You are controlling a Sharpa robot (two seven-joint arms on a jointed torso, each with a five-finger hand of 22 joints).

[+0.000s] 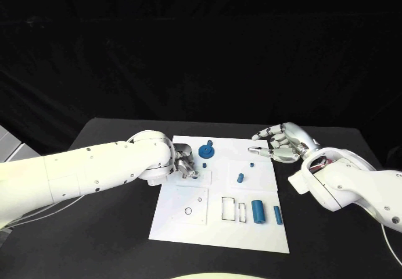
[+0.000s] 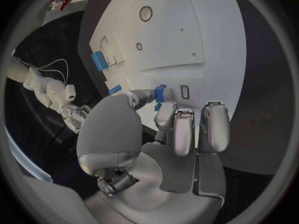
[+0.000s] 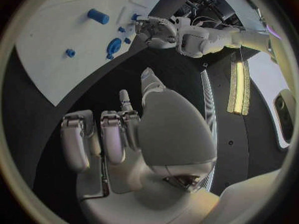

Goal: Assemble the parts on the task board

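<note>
The black tabletop (image 1: 109, 232) carries the white board (image 1: 189, 226) in its middle, and both white arms reach in from its left and right sides. The left hand (image 1: 185, 163) sits low over the board's far left part and pinches a small blue piece (image 2: 160, 93) between thumb and fingertip; the left wrist view shows that piece plainly, while the head view shows a little of it at the fingertips. The right hand (image 1: 283, 144) hovers off the board's far right corner, fingers spread and grasping nothing.

The other blue parts lie on the board: a round disc (image 1: 207, 153) just beside the left hand, a short peg (image 1: 240, 178) near the middle, a tiny stub (image 1: 250, 164) beyond it, and a thick cylinder (image 1: 259, 212) with a thinner pin (image 1: 278, 214) beside it along the near right side, next to two outlined rectangular slots (image 1: 228, 208).

These pieces look like hard, light plastic, stiff and somewhat slick, so a fingertip pinch across the sides, leaving the lower end free, seems the best hold for seating one in its hole.

The right wrist view looks across at the left hand from the far side and shows the disc (image 3: 113, 47) and short peg, though not the slots.
</note>
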